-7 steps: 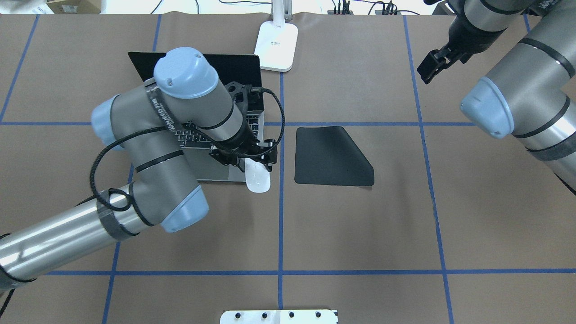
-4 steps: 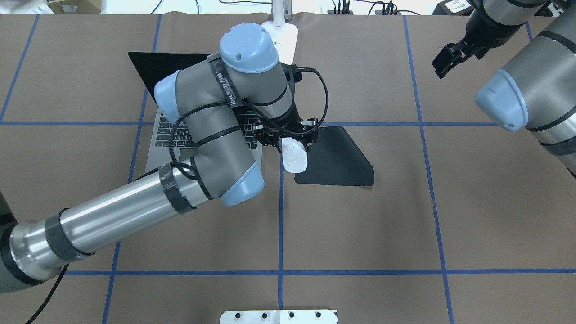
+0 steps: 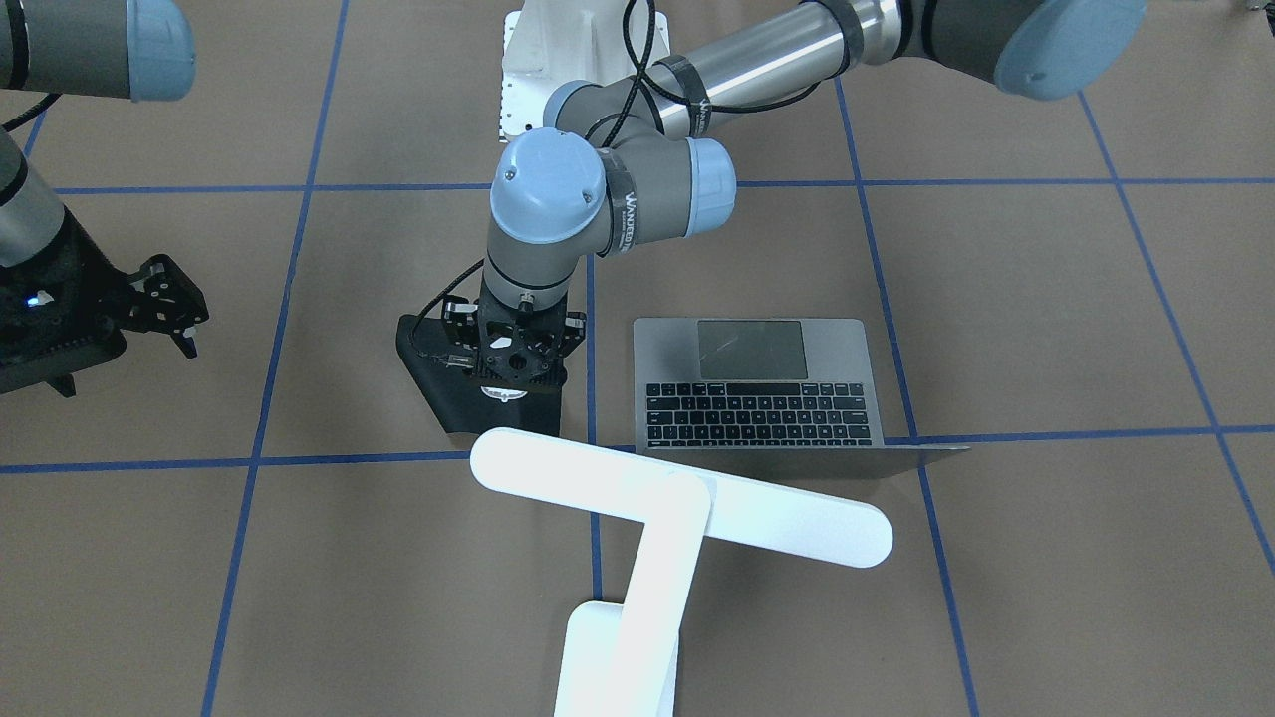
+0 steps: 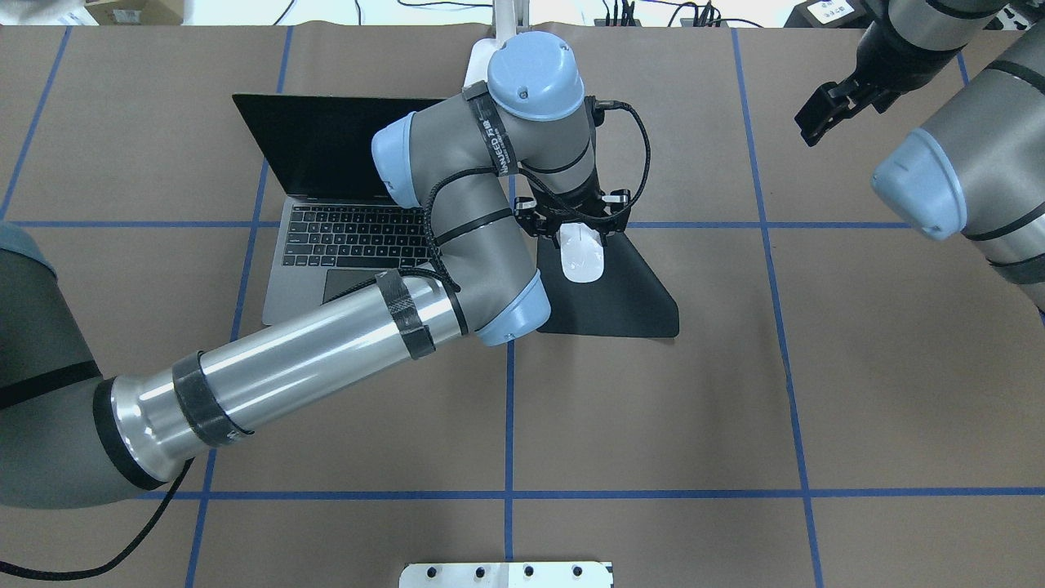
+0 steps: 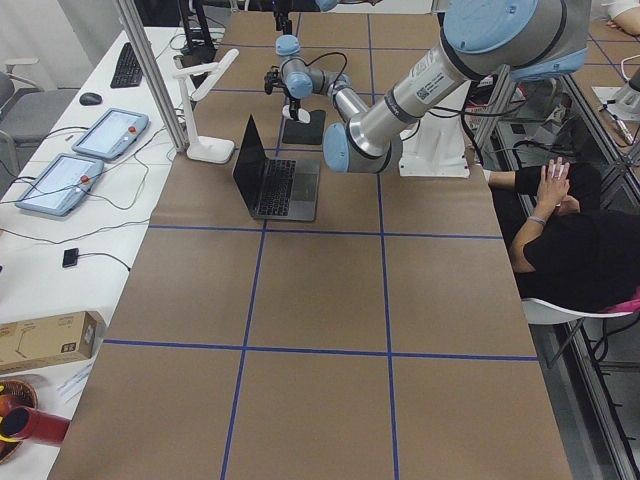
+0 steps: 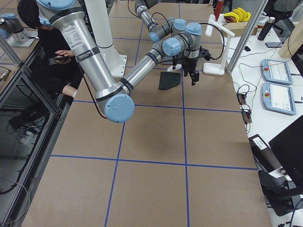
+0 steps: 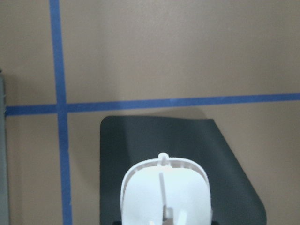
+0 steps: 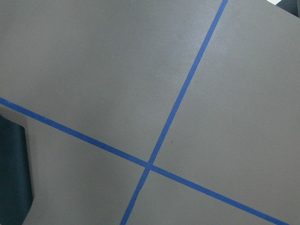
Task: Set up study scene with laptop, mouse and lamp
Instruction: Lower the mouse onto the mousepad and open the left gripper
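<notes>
The grey laptop (image 4: 351,237) (image 3: 757,398) stands open on the left half of the table. My left gripper (image 4: 578,233) (image 3: 513,370) is shut on the white mouse (image 4: 582,260) (image 7: 164,194) and holds it over the far end of the black mat (image 4: 620,302) (image 7: 187,140). The mouse does not touch the mat. The white lamp (image 3: 677,498) (image 5: 205,100) stands at the far edge, between laptop and mat, and my left arm hides most of its base in the overhead view. My right gripper (image 4: 824,114) (image 3: 164,299) hangs open and empty at the far right.
A white bolted pedestal plate (image 4: 506,574) (image 3: 538,70) sits at the near edge. Blue tape lines (image 4: 510,408) grid the brown table. A seated person (image 5: 570,230) is beside the robot's base. Tablets and cables (image 5: 80,150) lie on the side table beyond the lamp.
My left gripper carried the mouse from the laptop's front right corner rightward and away from the robot, over the black mat. My right gripper drew back a little toward the far right.
</notes>
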### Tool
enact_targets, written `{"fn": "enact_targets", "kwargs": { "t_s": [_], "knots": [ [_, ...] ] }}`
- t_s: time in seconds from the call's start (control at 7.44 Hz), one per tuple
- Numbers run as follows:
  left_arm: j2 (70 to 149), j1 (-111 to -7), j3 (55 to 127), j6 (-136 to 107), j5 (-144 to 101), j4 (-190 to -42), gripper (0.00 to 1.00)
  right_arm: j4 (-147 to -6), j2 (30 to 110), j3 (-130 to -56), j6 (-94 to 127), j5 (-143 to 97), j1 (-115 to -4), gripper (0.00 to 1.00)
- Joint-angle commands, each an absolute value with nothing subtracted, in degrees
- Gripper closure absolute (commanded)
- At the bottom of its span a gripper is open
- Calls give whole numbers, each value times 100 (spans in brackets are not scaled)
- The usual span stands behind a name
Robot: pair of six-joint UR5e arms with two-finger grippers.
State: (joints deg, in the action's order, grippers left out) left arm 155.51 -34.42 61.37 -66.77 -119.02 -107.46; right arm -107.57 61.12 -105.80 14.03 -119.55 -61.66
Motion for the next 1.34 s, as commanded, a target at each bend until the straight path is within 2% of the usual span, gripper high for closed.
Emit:
{"fn": "enact_targets", "kwargs": {
  "t_s": [0.0,0.27,0.4,0.54,0.67,1.08,1.21],
  "knots": [
    [15609,-3332,6029,-6671,-11821,-10819,39,-10767,6135,-10573,1406,-11962,-6179,0],
    [15557,-3191,6029,-6680,-11742,-10776,39,-10767,6152,-10573,1415,-11962,-6187,0],
    [15557,-3173,6029,-6671,-11742,-10767,35,-10767,6152,-10573,1406,-11953,-6187,0],
    [15548,-3173,6029,-6662,-11733,-10767,7,-10767,6135,-10573,1415,-11962,-6187,0],
    [15522,-3173,6047,-6653,-11646,-10767,0,-10775,6109,-10573,1415,-12127,-6214,0],
    [15286,-3242,6501,-6601,-11645,-10549,1,-10775,6300,-10556,1380,-12146,-6485,0],
    [14945,-3339,7252,-6522,-11646,-9920,1,-10767,6511,-10564,1371,-12146,-6652,0]
  ]
}}
